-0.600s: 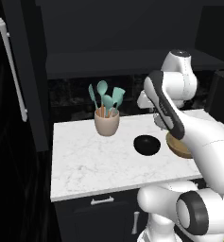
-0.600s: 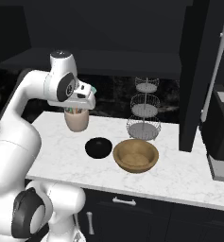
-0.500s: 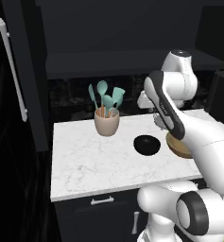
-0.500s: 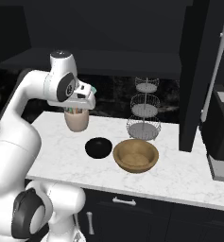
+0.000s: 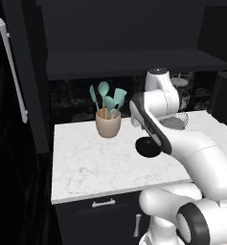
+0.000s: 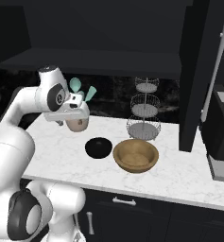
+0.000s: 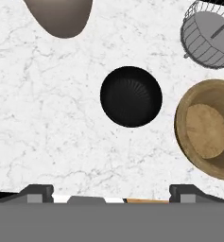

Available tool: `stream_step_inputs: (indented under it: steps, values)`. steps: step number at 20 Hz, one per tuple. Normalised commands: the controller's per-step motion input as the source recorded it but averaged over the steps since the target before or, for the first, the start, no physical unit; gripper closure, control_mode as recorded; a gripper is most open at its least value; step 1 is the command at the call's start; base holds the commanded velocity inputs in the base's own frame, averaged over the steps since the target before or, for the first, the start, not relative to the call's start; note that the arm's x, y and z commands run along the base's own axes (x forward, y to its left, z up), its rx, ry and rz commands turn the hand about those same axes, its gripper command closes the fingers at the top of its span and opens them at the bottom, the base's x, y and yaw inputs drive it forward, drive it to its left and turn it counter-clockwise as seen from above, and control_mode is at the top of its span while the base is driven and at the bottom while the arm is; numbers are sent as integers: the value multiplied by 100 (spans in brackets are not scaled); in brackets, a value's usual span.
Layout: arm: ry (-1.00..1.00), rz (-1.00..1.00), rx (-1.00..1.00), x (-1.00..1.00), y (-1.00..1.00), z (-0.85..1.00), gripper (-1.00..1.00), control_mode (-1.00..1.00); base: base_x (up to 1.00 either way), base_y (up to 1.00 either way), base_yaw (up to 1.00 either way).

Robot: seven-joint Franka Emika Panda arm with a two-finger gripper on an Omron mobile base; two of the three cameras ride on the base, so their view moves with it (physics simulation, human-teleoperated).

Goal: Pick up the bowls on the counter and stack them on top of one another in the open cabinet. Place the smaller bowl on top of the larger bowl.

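The small glossy black bowl (image 7: pixel 131 96) sits upright on the white marble counter (image 7: pixel 38 118), directly below my hand. Right beside it, a small gap away, stands the wider tan wooden bowl (image 7: pixel 208 130). Both show side by side in the right base view, black bowl (image 6: pixel 98 147) left and tan bowl (image 6: pixel 135 155) right. My gripper (image 7: pixel 111 194) hovers well above the counter, open, its fingertips (image 7: pixel 38 191) far apart with nothing between them. In the left base view the black bowl (image 5: pixel 148 146) peeks out beside my arm. The open cabinet's dark shelf (image 5: pixel 134 62) runs above the counter.
A beige cup with teal utensils (image 5: pixel 107 124) stands behind the bowls. A tiered wire basket (image 6: pixel 144 113) stands at the back right. The cabinet door with its white bar handle (image 5: pixel 12 72) hangs open on the left. A dark appliance (image 6: pixel 222 142) stands at the counter's right end.
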Motion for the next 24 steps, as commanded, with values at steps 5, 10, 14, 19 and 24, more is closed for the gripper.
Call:
stream_step_inputs:
  steps: [5,10,14,19,24]
  values:
    - [8,3,-18,17,11,-91,-100,-100,0,0,0]
    - [8,0,-1,53,0,-77,-100,-100,0,0,0]
    - [7,0,0,54,3,-57,-100,-100,0,0,0]
    - [7,0,-1,47,0,-59,-100,-100,0,0,0]
    - [0,0,0,50,-1,-38,-100,-100,0,0,0]
